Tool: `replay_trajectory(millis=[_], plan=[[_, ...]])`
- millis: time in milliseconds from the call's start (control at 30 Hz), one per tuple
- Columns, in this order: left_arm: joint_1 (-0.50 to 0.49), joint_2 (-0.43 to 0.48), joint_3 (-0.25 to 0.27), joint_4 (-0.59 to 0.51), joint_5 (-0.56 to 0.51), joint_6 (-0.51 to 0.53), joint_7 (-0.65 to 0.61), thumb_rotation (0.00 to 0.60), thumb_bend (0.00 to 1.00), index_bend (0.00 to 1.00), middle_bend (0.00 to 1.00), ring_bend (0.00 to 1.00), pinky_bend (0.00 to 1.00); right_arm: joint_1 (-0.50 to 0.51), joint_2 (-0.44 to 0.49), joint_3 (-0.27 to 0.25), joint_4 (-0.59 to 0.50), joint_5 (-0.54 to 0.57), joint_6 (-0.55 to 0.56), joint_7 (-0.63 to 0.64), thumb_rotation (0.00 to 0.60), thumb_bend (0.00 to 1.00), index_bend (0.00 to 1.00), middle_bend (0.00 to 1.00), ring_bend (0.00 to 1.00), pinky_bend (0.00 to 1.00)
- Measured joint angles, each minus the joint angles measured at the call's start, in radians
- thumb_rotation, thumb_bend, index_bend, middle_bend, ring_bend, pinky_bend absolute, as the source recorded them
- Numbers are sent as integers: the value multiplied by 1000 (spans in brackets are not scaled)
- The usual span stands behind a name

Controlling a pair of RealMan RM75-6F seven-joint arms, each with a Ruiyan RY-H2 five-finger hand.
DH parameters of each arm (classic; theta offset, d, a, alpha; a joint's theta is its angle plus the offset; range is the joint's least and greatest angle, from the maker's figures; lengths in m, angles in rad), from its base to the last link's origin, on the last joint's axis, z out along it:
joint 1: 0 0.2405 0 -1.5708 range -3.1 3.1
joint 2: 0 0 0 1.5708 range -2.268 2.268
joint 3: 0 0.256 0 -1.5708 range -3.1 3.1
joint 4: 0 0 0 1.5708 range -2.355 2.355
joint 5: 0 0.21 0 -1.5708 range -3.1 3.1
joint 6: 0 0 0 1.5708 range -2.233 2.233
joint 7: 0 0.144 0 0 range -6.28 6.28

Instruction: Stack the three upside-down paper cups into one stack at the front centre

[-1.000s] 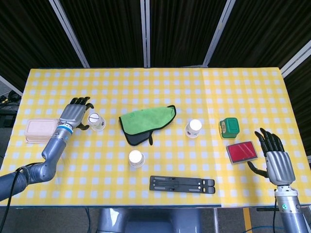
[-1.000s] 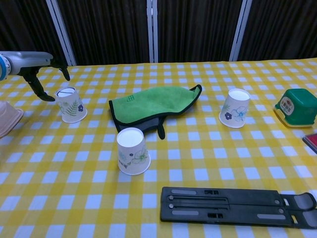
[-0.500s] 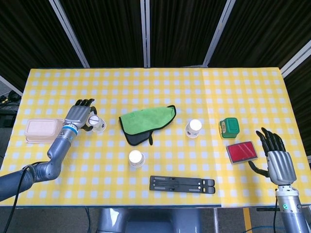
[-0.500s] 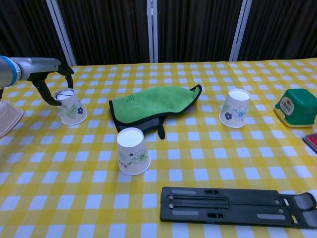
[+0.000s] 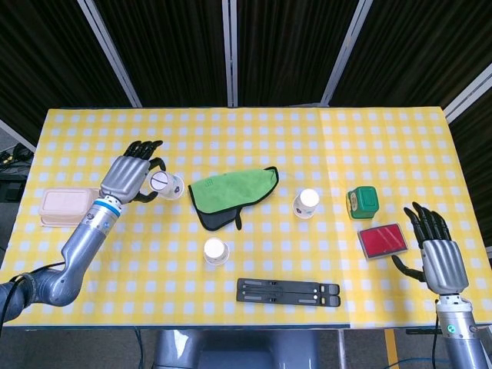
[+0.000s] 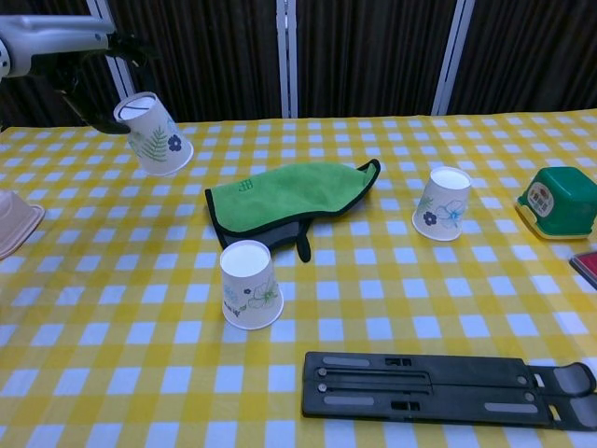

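My left hand [image 5: 129, 176] [image 6: 86, 58] holds a leaf-printed paper cup [image 5: 167, 184] [image 6: 154, 134] by its base, lifted well above the table and tilted. A second upside-down cup [image 5: 215, 250] [image 6: 249, 285] with a floral print stands at the front centre. A third upside-down cup [image 5: 306, 204] [image 6: 442, 204] stands to the right of the green cloth. My right hand [image 5: 437, 249] hovers open at the table's right front, holding nothing; the chest view does not show it.
A green cloth [image 5: 231, 192] [image 6: 289, 194] lies between the cups. A black folding stand [image 5: 288, 292] [image 6: 448, 388] lies at the front edge. A beige lidded box [image 5: 67, 206] sits far left; a green box [image 5: 362, 201] [image 6: 558, 203] and red case [image 5: 382, 241] sit right.
My left hand closed on the leaf-printed cup and lifted it off the table, carrying it up and to the right. The right hand stayed put.
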Motion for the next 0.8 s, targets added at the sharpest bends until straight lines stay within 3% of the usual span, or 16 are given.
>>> replay_trajectory(millis=[233,400,800], plan=[[38,94,16,-235,192,61,-11,600,309,385,0,0,0,-3,4,0,-6,-5,9,8,600,137,0,0,0,0],[60,110,74,-323,314,79,12,600,309,367,0,0,0,-4,7,3,-3,-1,10,17,600,137,0,0,0,0],[54,56,147,-328,300,41,126,600,310,362,0,0,0,-10,16,5,-11,-12,28,34,600,137,0,0,0,0]])
